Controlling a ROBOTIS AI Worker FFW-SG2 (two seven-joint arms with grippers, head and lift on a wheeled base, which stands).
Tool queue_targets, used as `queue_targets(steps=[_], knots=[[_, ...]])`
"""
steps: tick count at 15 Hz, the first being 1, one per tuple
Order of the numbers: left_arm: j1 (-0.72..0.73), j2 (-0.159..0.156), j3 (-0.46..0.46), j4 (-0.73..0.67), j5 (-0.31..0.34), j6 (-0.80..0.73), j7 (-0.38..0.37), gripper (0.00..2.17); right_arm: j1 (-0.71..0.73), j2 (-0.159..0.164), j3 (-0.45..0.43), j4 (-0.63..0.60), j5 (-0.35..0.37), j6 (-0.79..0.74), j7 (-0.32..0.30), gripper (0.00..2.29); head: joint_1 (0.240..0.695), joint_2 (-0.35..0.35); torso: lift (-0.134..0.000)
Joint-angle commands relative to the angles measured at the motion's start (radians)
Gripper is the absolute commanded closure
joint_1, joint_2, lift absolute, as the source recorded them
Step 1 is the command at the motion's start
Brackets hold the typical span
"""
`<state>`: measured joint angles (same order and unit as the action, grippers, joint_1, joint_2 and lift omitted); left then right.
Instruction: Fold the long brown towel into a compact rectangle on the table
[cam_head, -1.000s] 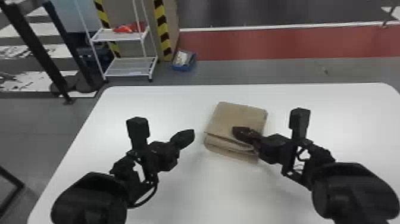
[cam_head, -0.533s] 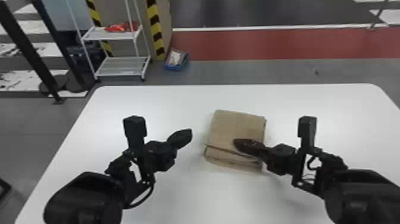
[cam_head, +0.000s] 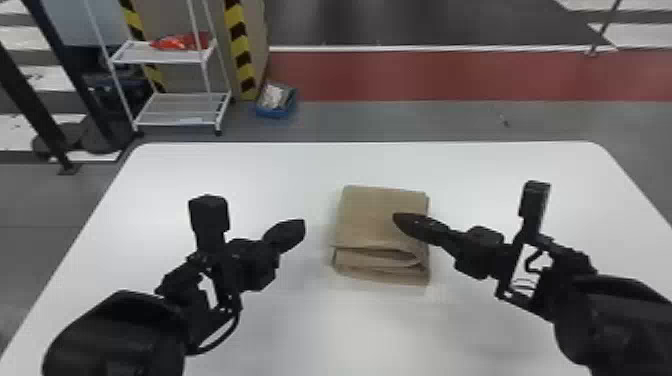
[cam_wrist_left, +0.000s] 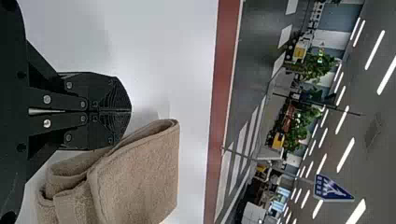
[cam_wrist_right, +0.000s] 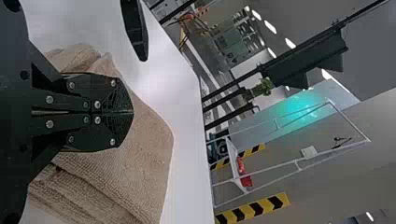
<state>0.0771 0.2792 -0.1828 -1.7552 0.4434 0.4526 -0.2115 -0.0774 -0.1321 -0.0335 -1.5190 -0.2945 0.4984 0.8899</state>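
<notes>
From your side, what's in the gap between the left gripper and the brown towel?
In the head view, just a strip of bare white table shows between the left gripper and the towel.

Rough cloth is set against a smooth, faintly glossy table (cam_head: 200, 165).
The towel (cam_head: 375, 215) is made of matt, nubby cloth, ribbed in fine rows. A soft sheen is carried by the table. The left claw (cam_head: 302, 228) and right claw (cam_head: 396, 217) are finished in dull, plastic-looking material, finely ridged toward the tips and set with shiny metal screws (cam_wrist_left: 47, 99).
</notes>
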Motion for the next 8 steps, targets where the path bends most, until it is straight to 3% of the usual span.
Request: queue_targets(steps=[1, 3, 5, 6, 8], knots=[[0.003, 0.0, -0.004, -0.012, -0.002, 0.01, 0.001, 2.07, 0.077, -0.004, -0.063, -0.118, -0.055, -0.005, 0.0, 2.24, 0.695, 0.023, -0.124], [0.012, 0.002, -0.007, -0.023, -0.006, 0.01, 0.004, 2.07, 0.125, -0.004, -0.149, -0.181, -0.078, -0.039, -0.026, 2.24, 0.695, 0.012, -0.124], [0.038, 0.006, -0.006, -0.053, -0.012, 0.01, 0.007, 2.07, 0.199, -0.014, -0.238, -0.28, -0.055, -0.07, -0.124, 1.81, 0.695, -0.039, -0.124], [0.05, 0.008, -0.003, -0.073, -0.023, 0.007, 0.009, 2.07, 0.226, -0.032, -0.258, -0.31, -0.048, -0.076, -0.169, 1.44, 0.695, -0.061, -0.124], [0.09, 0.003, -0.003, -0.121, -0.097, -0.011, 0.035, 2.06, 0.271, -0.083, -0.281, -0.343, -0.046, -0.085, -0.216, 0.23, 0.695, -0.139, -0.124]])
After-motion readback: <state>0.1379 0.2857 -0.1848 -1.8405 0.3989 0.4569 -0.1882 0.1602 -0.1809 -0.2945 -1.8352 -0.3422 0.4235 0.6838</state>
